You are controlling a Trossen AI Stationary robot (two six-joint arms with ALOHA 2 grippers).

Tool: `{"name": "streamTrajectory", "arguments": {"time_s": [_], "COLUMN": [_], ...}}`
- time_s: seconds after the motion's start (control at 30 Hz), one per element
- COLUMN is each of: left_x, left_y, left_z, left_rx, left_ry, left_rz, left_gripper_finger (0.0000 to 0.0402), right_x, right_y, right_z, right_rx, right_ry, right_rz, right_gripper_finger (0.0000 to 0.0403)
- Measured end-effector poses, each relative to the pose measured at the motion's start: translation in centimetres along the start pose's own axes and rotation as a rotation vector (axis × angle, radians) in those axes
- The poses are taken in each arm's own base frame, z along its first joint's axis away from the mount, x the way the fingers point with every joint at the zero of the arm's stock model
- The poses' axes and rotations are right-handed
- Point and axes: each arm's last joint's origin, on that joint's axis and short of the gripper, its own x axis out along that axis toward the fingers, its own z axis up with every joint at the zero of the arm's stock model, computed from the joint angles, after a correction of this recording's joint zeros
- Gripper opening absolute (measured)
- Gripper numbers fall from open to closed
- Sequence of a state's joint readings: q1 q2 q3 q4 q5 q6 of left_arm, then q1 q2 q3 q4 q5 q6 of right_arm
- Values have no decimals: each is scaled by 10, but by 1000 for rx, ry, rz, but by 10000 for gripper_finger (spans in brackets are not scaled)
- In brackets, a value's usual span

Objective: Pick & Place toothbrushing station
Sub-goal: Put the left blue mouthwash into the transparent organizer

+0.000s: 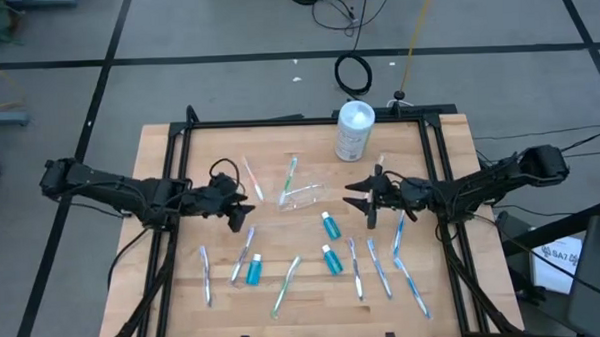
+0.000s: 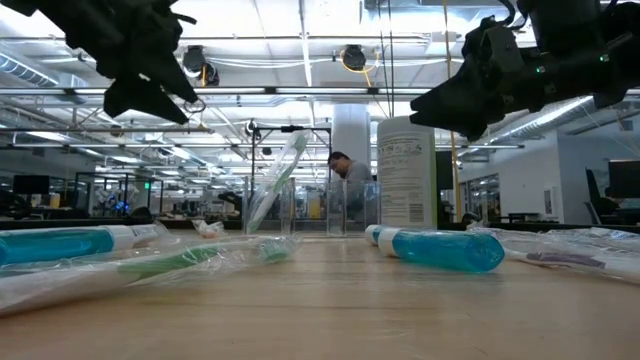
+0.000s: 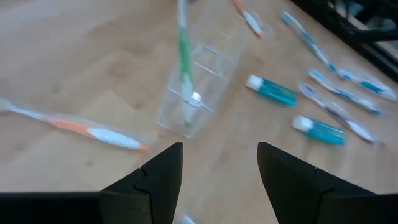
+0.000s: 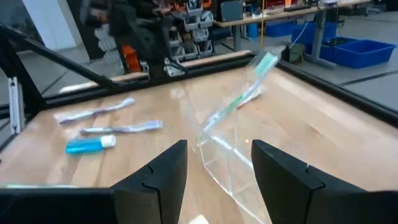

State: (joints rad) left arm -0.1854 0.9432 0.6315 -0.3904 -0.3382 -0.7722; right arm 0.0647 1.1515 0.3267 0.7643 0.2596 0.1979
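1. Tubes and wrapped brushes lie scattered up front.
2. Holder sits mid-table, one green brush inside (propped, leaning).
3. I've got left gripper and right gripper flanking it, jaws apart, empty.

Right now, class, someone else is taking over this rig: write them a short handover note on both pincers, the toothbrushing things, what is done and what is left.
Left pincer: open, empty, above the table left of the clear holder.
Right pincer: open, empty, right of the holder.
Done: one green toothbrush leans in the holder.
Left: wrapped toothbrushes and three blue toothpaste tubes lie loose on the table; nothing is gripped.
White bottle stands at the far edge.
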Motion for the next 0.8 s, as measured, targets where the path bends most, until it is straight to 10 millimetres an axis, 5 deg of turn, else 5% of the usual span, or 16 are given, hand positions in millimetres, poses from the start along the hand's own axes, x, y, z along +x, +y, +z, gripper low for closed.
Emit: {"name": "streamTrajectory", "arguments": {"time_s": [0.37, 0.8], "left_x": [0, 46], "left_y": [-47, -64], "left_z": [-32, -87], "left_rx": [15, -111], "left_ry": [46, 343], "left_rz": [-224, -109], "left_gripper_finger": [214, 214], "right_x": [0, 0], "right_y": [0, 0], "right_z": [1, 1], "right_rx": [3, 101], "right_ry": [-13, -14], "right_rz": [3, 3], "right_gripper_finger": [171, 171]}}
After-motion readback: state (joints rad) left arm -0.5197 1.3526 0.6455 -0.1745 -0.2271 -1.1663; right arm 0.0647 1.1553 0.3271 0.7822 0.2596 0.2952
